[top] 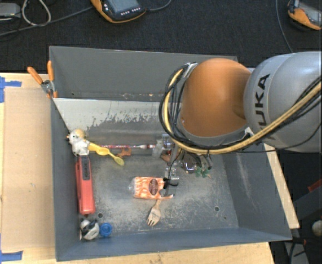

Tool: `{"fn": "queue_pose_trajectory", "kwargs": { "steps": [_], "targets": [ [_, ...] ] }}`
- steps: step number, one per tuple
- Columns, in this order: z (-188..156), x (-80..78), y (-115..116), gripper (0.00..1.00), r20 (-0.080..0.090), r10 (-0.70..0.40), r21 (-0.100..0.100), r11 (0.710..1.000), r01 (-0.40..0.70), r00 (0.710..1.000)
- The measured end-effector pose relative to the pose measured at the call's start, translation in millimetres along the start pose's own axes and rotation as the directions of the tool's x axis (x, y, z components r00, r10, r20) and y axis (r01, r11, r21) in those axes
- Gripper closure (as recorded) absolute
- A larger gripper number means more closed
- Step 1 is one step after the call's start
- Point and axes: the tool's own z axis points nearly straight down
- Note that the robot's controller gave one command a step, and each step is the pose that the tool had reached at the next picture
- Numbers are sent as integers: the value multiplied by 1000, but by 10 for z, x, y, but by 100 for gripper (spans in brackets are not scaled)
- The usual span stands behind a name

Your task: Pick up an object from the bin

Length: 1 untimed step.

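So the claw (169, 183) is down low in the middle of the bin (249, 202), right at the right-hand end of a small orange-and-white packet (145, 187). Honestly can't tell if the claw is spread or pinched, since it's a dark little blob under the wrist and the big orange cover (213, 100) crowds the view. I won't call it a grip.

The packet lies flat on the bin floor, roughly centre, long side running left to right. It looks like a crinkly wrapper, orange with pale patches, probably light and a bit slippery. A pale plastic fork (154, 216) sits just below it, tines pointing down-left, close to or maybe touching the packet's lower edge.

My guess on why it's going in at the end of the packet: that end faces the arm, and the packet sits out in the open.

Most of the other stuff hugs the left side. There's a long red thing (85, 187) along the wall, a yellow spoon (110, 154) and a little duck toy (77, 142) further up. A couple of small bits (89, 230) sit in the bottom-left corner. All of that is well apart from the claw.
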Motion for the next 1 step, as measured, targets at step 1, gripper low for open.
{"fn": "queue_pose_trajectory", "kwargs": {
  "steps": [1],
  "targets": [
    [-47,-14,-5,0,8,3,-1,1000,-3,1000]
  ]
}}
